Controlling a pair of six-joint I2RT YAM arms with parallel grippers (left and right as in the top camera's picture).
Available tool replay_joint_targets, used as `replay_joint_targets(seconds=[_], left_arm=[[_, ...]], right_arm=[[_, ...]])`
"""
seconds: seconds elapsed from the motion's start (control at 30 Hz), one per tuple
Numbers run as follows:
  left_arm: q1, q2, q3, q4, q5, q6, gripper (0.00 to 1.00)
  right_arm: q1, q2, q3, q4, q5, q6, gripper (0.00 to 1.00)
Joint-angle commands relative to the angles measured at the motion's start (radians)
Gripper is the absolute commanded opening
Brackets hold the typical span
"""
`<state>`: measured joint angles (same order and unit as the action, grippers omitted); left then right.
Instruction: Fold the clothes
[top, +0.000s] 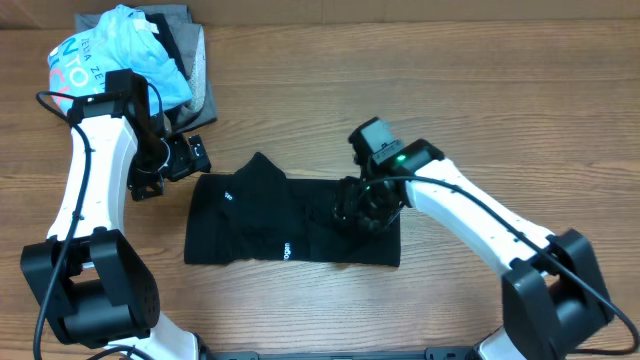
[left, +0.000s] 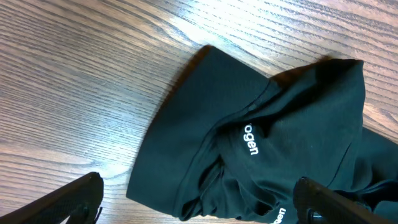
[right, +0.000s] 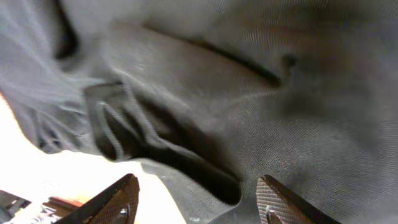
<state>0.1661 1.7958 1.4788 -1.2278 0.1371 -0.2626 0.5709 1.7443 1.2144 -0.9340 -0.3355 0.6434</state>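
Wood grain runs across the whole table (top: 480, 110) in the overhead view. At its far left corner a light blue tee (top: 125, 50) with lettering lies crumpled on grey folded garments (top: 195, 60), and the white left arm (top: 95, 170) rises beside that pile, partly covering it. The left gripper (top: 188, 158) hangs just off the upper left corner of the black T-shirt (top: 270, 225), not touching it. The shirt lies at the table's middle, between the 2 arms, folded to a rough rectangle with 1 flap (top: 262, 165) jutting from its upper edge and 2 small white logos (top: 284, 250) showing. The right gripper (top: 362, 205) sits low over the shirt's right part, hiding the cloth there. In the left wrist view the 2 fingers (left: 68, 199) stand wide apart at the bottom corners with nothing between them. The shirt spreads ahead on bare wood, 1 layer folded over another, with white lettering on a seam. In the right wrist view dark, rumpled fabric fills nearly everything, close and blurred. The 2 fingertips (right: 118, 199) stand apart, and no cloth shows pinched between them.
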Motion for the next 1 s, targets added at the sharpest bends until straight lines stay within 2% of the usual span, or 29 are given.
replay_joint_targets(seconds=[0.0, 0.4, 0.47, 0.53, 0.57, 0.63, 0.7, 0.77, 0.97], left_arm=[[0.003, 0.013, 0.009, -0.006, -0.006, -0.006, 1.00], [0.003, 0.013, 0.009, -0.011, -0.006, -0.006, 1.00], [0.003, 0.013, 0.009, -0.014, -0.006, -0.006, 1.00], [0.003, 0.013, 0.009, -0.017, -0.006, -0.006, 1.00], [0.003, 0.013, 0.009, -0.018, -0.006, -0.006, 1.00], [0.003, 0.013, 0.009, -0.019, -0.006, -0.006, 1.00], [0.003, 0.013, 0.009, -0.019, -0.006, -0.006, 1.00], [0.003, 0.013, 0.009, -0.017, -0.006, -0.007, 1.00], [0.003, 0.013, 0.009, -0.018, -0.006, -0.006, 1.00]], right_arm=[[0.018, 0.023, -0.023, 0.009, -0.010, 0.032, 0.65], [0.116, 0.066, -0.024, 0.058, -0.052, 0.049, 0.65], [0.122, 0.066, -0.024, 0.063, -0.052, 0.049, 0.55], [0.122, 0.066, -0.024, 0.065, -0.053, 0.050, 0.41], [0.122, 0.066, -0.024, 0.067, -0.056, 0.050, 0.30], [0.122, 0.066, -0.024, 0.077, -0.064, 0.063, 0.19], [0.122, 0.065, -0.024, 0.100, -0.085, 0.067, 0.18], [0.122, 0.065, -0.024, 0.158, -0.190, 0.063, 0.19], [0.142, 0.065, -0.023, 0.224, -0.326, 0.033, 0.31]])
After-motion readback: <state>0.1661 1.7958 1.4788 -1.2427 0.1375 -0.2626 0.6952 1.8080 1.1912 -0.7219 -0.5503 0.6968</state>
